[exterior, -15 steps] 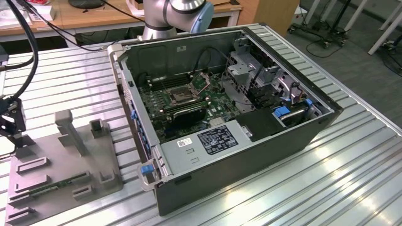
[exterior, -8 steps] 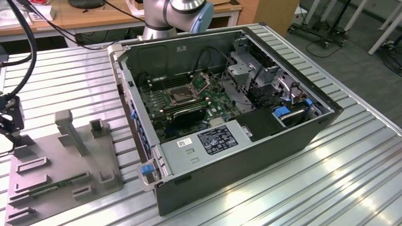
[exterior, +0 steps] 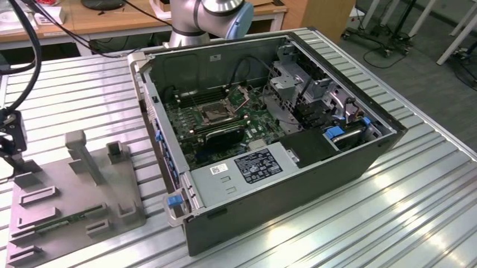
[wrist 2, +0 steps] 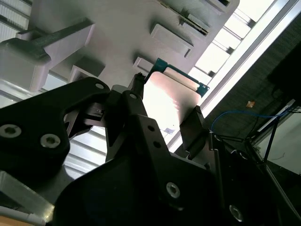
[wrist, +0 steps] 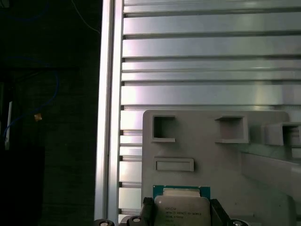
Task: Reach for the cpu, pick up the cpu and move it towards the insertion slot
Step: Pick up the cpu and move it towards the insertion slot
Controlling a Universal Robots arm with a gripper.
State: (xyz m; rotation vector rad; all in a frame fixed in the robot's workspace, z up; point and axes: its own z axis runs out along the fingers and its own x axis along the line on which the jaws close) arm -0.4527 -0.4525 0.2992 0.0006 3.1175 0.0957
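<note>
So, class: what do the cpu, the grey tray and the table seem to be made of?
The cpu: pale metal lid with a soft sheen, on a green board, probably laminate. The grey tray: likely plastic, matt and even, with moulded recesses. The table: ribbed metal, perhaps aluminium, throwing bright reflections.

The computer case (exterior: 298, 184) lay open upward, its insertion slot (exterior: 214, 114) clear from above. Its wall (exterior: 151, 106) and the grey tray's (exterior: 75, 215) upright post (exterior: 84, 153) stood between that slot and the gripper (wrist 2: 167, 103) clasping the cpu (wrist: 181, 209).
</note>
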